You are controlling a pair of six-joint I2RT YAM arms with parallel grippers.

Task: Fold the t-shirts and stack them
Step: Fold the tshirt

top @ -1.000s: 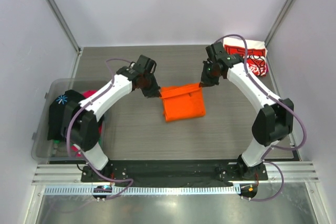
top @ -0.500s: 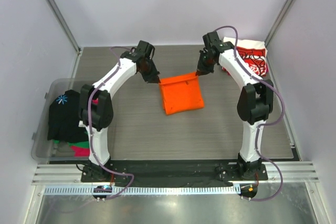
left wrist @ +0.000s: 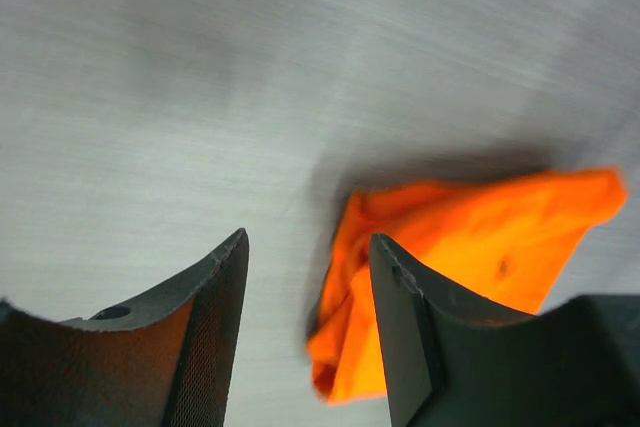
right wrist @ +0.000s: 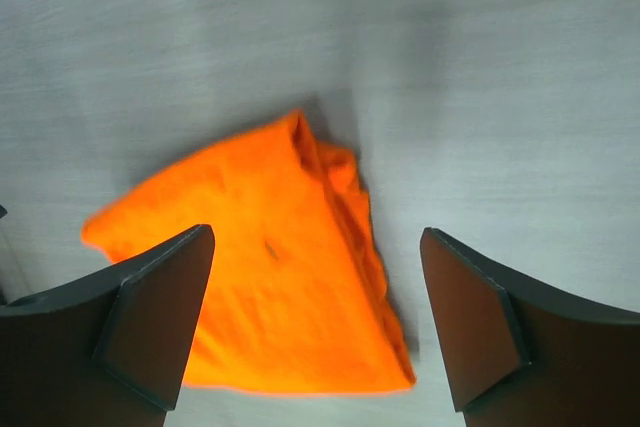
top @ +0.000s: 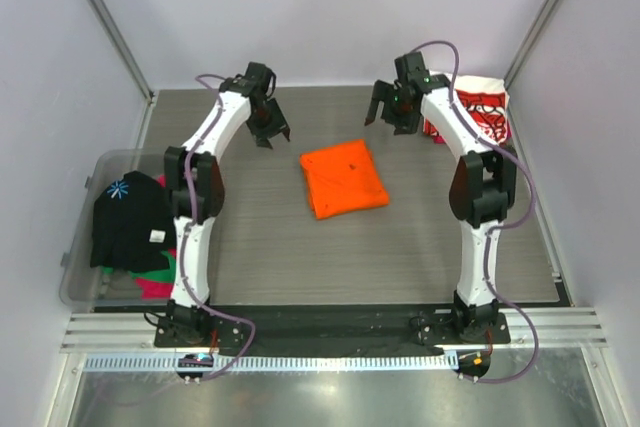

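orange tee [top: 343,179] is lying flat in the middle of the table [top: 300,257], folded into a tidy little square, and nothing is touching it. the left gripper [top: 272,133] hangs just off its far left corner with the jaws partway apart and nothing between them. the right gripper [top: 385,117] hangs off the far right corner with its jaws spread really wide, also empty. my guess is they're parked by those two corners because that's the natural place to pinch the fold. the red-and-white tee [top: 482,112] sits in the far right corner, probably the stack spot, though the arm covers part of it so i can't tell how neat it is. the clear bin [top: 78,247] on the left holds the black tee [top: 128,222] plus others waiting, so stacking the orange one looks like the next job.
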